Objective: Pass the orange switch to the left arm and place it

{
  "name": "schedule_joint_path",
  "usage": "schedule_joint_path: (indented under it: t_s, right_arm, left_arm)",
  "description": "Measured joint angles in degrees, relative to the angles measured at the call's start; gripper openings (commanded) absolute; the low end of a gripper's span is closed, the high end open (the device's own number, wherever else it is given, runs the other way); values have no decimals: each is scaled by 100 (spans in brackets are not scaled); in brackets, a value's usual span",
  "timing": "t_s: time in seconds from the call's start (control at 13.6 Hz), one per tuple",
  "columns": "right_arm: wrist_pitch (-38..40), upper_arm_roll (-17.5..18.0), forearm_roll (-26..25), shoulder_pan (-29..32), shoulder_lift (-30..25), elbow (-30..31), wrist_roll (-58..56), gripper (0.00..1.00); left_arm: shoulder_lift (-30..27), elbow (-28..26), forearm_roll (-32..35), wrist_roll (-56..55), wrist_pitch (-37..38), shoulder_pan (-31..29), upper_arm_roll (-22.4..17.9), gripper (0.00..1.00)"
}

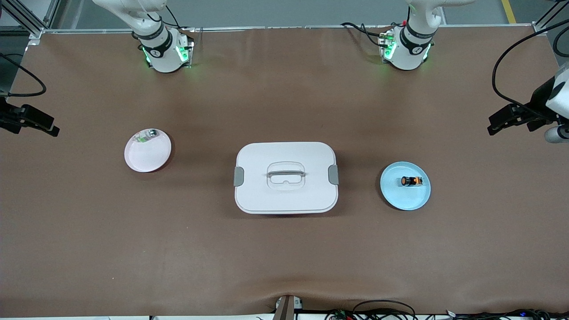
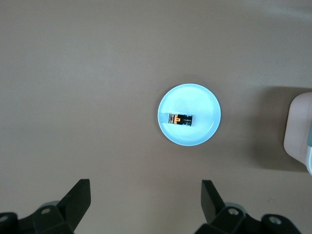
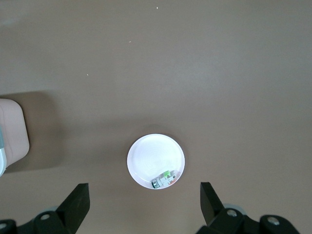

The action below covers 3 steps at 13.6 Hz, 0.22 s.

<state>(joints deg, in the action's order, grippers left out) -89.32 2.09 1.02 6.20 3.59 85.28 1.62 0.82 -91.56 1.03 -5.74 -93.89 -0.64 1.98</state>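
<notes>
The orange switch [image 1: 412, 181] lies on a round blue plate [image 1: 405, 200] toward the left arm's end of the table. In the left wrist view the switch [image 2: 180, 119] lies on that plate [image 2: 190, 137], far below my left gripper [image 2: 145, 187], which is open and empty, high over the table. The white box [image 1: 286, 195] with grey latches stands mid-table between the two plates; its edge shows in both wrist views [image 2: 298, 127] [image 3: 12, 131]. My right gripper [image 3: 145, 190] is open and empty, high over the pink plate's area. The arms' bases [image 1: 406, 44] [image 1: 162, 49] and both grippers show in the front view.
A pink plate [image 1: 146, 159] toward the right arm's end holds a small green-and-silver component [image 1: 146, 135], also in the right wrist view [image 3: 164, 179]. Black grippers stick in at both table ends. Brown mat covers the table.
</notes>
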Motion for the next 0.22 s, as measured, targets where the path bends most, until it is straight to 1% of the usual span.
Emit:
schedule_joint_path:
  t_s: [0.22]
  right_arm:
    - [0,0,2,0,0,0,2,100]
  left_arm:
    - [7,9,0,26,25,-9,0,100]
